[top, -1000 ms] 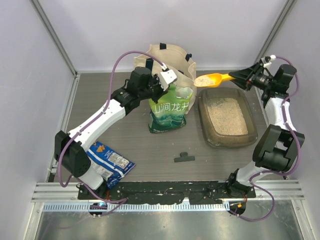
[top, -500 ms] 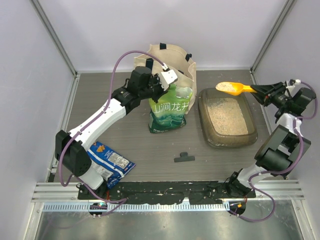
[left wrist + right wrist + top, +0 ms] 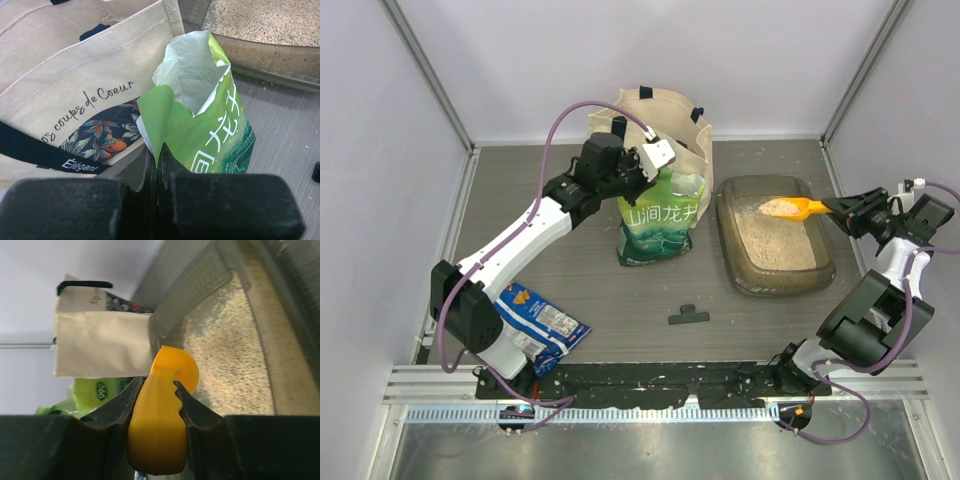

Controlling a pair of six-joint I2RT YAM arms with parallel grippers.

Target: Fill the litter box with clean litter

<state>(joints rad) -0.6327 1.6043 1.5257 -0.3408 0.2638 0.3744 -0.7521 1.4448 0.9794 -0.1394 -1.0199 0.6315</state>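
The right claw (image 3: 842, 208), clenched on the scoop (image 3: 795, 207), should roll slowly so the litter (image 3: 777, 206) ahead of it drops into the box (image 3: 825, 262) beneath, while the left claw (image 3: 157, 165) pinches the pouch (image 3: 210, 135) upright.

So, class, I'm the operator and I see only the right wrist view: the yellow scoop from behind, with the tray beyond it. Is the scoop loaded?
Observer: Yes. From above, the scoop carries a heap of litter, held over the tray.
Operator: What is the other arm doing?
Observer: The left gripper is shut on the torn top edge of the green pouch, which stands in front of the tote bag.
Operator: Is anything loose lying about?
Observer: A black clip lies flat, nearer the arms' bases than the pouch.
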